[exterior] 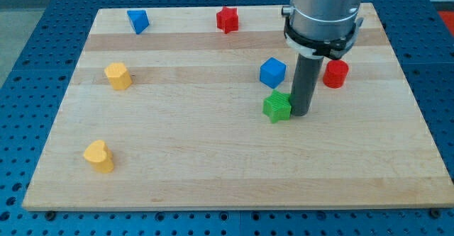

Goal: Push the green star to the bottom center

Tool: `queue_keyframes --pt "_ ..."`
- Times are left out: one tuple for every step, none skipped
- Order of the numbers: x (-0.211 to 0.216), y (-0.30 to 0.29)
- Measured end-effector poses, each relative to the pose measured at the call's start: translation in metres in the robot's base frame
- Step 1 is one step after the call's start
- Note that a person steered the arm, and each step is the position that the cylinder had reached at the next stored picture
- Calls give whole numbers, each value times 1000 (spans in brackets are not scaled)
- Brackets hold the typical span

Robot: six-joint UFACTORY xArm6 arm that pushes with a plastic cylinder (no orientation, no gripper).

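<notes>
Camera view: my tip [299, 113] touching the right side of the green star [277, 107], right of centre on the counter [213, 158]
The tool is a plain rod, with nothing to spread or pinch; blue cube [272, 73] just beyond the star, red cylinder [335, 74] farther right

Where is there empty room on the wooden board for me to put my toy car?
The wide bare patch runs along the wooden board at the view's bottom, between the yellow heart block and green star block. It is crowded around my tip, blue cube block and red cylinder block.
</notes>
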State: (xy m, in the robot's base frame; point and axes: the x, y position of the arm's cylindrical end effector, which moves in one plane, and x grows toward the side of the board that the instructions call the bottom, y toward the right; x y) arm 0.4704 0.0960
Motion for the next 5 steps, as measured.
queue_keyframes --pt "-8 0" --pt "-23 0" --pt "-23 -8" --pt "-23 -24" --pt "-23 -41"
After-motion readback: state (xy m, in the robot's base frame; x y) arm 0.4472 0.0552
